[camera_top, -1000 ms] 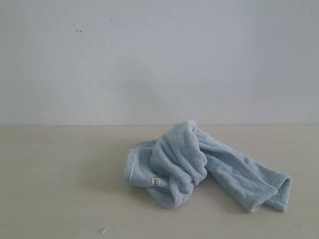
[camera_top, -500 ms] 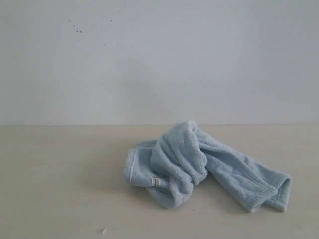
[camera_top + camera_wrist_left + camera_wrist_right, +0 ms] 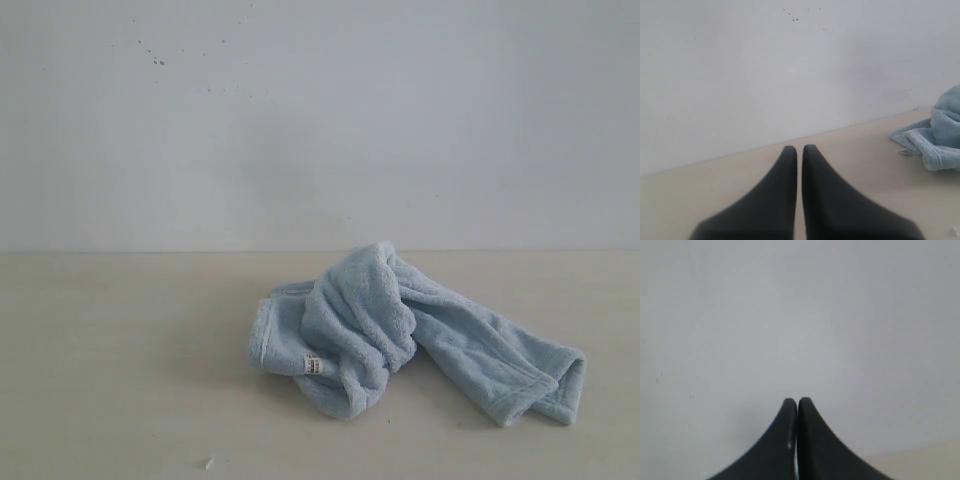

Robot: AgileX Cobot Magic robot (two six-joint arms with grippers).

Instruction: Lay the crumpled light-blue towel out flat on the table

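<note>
- The white-grey wall [image 3: 320, 120] fills the upper half of the exterior view, plain but for a few dark specks [image 3: 158, 62] high up.
- The pale beige table [image 3: 120, 380] runs across the lower half. Neither arm shows in the exterior view.
- The towel [image 3: 400, 335] lies crumpled on the table, a little right of the middle. It is a bunched mound with one folded length trailing off to the right. No fold has shifted over the last second, so I judge the spreading has not begun.
- How the layers lie under the mound is hidden, and the corners cannot be picked out.
- The left gripper [image 3: 799, 148] has its fingers drawn together with only a sliver between them. It holds nothing and is well apart from the towel, whose edge is cut off in its view.
- The right gripper [image 3: 798, 401] is pressed together and empty. It faces the wall, with no towel in its view.
- The white label tag [image 3: 313, 366] sits on the towel's near-left fold, its print too small to read.
- A white fleck [image 3: 208, 463] lies on the table, too small to identify.
</note>
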